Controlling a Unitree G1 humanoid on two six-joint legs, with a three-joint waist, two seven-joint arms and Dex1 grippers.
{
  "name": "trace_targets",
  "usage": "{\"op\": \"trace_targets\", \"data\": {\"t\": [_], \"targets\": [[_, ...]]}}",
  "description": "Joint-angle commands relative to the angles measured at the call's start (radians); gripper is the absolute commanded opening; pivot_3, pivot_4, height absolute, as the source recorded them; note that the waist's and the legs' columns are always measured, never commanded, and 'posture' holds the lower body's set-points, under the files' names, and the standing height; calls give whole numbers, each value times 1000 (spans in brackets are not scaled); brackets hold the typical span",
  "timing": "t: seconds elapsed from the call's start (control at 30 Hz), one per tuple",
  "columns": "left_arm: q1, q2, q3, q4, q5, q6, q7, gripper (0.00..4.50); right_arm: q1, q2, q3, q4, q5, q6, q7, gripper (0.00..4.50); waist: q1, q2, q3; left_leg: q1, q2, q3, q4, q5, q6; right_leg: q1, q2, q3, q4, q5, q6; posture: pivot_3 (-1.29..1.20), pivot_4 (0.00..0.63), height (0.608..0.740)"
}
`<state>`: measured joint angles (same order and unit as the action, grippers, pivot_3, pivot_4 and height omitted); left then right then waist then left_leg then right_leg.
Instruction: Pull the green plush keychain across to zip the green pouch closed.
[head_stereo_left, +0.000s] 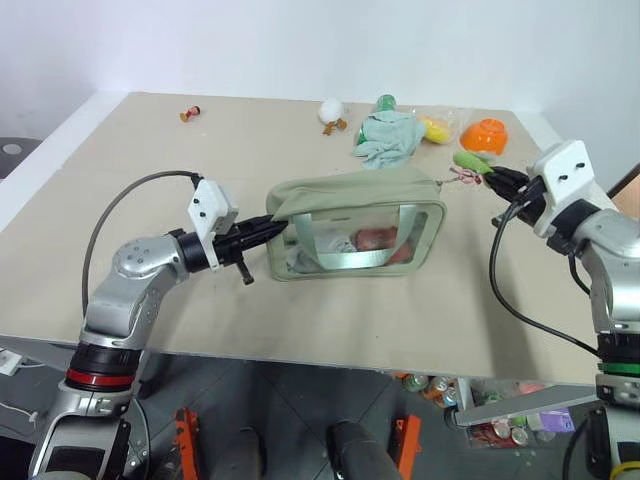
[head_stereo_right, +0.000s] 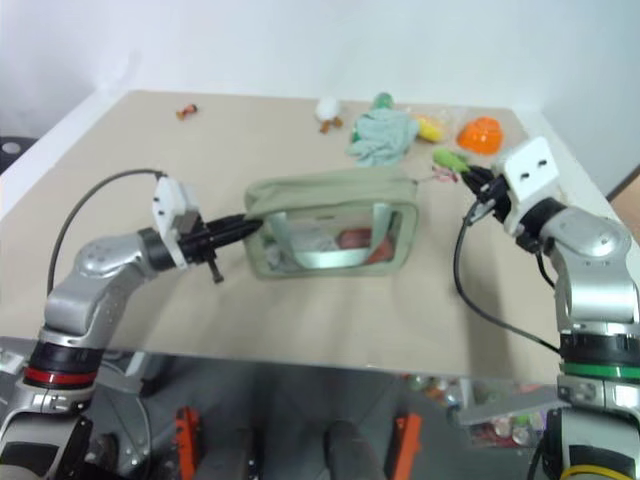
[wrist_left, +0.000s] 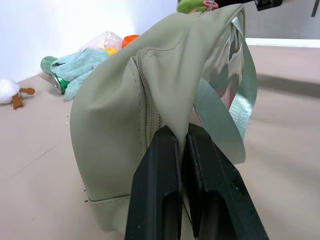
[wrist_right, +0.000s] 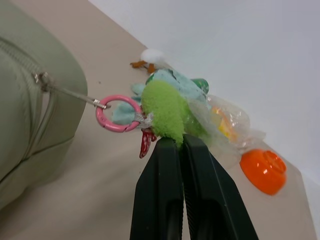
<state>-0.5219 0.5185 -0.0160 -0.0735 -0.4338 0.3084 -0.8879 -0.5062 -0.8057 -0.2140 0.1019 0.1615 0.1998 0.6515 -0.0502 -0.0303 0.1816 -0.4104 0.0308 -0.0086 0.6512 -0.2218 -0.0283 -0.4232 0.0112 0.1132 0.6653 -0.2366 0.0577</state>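
**Spotter:** Where's everything sitting?

**Me:** The pouch (head_stereo_left: 355, 225) lies mid-table (head_stereo_left: 150, 150), long side toward me. My left gripper (head_stereo_left: 272, 229) has its fingers pressed together on a fold of fabric at the pouch's left end, by the zipper seam. My right gripper (wrist_right: 180, 142) is pinching the keychain (wrist_right: 167, 112), which hangs off the pouch's right end, clear of the table.

**Spotter:** How does it handle?

**Me:** Light and soft, I'd say. The plush squashes under the pads, so it could slip out if I yank. It joins the slider through a pink ring (wrist_right: 116, 114) and a thin pull tab, and that link looks taut.

**Spotter:** Better place to grab?

**Me:** Low on the plush, near the ring, so the pull runs straight along the zipper. The pouch is floppy fabric; I judge it would bunch up without the left-end hold bracing it.
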Motion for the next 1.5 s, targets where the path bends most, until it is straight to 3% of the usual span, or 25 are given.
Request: {"op": "trace_targets", "data": {"t": [0.03, 0.27, 0.47, 0.67, 0.87, 1.23, 1.5], "targets": [[1, 37, 31, 30, 26, -9, -2, 0, 62, -40, -141, -55, -16, 52, -101, 48, 2, 0, 0, 0, 0, 0, 0, 0, 0, 0, 0, 0, 0, 0, 0, 0, 150, 740], [-9, 44, 26, 47, 28, -24, -15, 0, 201, -51, -227, -151, -38, 119, -171, 48, 2, 0, 0, 0, 0, 0, 0, 0, 0, 1, 0, 0, 0, 0, 1, 0, 150, 740], [-29, 43, 20, 69, 33, -45, -28, 0, 243, 46, -187, -317, -9, 258, -248, 48, 2, 0, 0, 1, 0, 0, 1, 0, 0, 2, 0, 0, 0, 0, 1, 0, 150, 740], [-23, 33, 10, 60, 39, -50, -25, 0, 400, 201, -150, -497, -44, 377, -382, 48, 2, 0, 0, 1, 0, 0, 0, 0, 0, 1, 0, 0, 0, 0, 1, 0, 150, 740], [-19, 38, 8, 62, 43, -51, -32, 0, 543, 236, -151, -521, -102, 370, -423, 48, 1, 0, -1, 4, 0, 0, 0, 1, 1, 3, 1, 0, 0, 0, 0, 0, 150, 740], [-20, 30, 0, 68, 52, -54, -37, 0, 542, 286, -206, -494, -90, 266, -477, 48, -1, 1, -1, 5, 0, 1, 1, 3, 4, 4, 0, 1, 0, 1, -4, 0, 150, 740], [-34, 4, -13, 71, 56, -59, -24, 0, 452, 417, -117, -489, -20, 299, -491, 48, -1, 1, -1, 5, 0, 1, 1, 3, 4, 4, 1, 1, 0, 2, -2, 0, 150, 740]]}}
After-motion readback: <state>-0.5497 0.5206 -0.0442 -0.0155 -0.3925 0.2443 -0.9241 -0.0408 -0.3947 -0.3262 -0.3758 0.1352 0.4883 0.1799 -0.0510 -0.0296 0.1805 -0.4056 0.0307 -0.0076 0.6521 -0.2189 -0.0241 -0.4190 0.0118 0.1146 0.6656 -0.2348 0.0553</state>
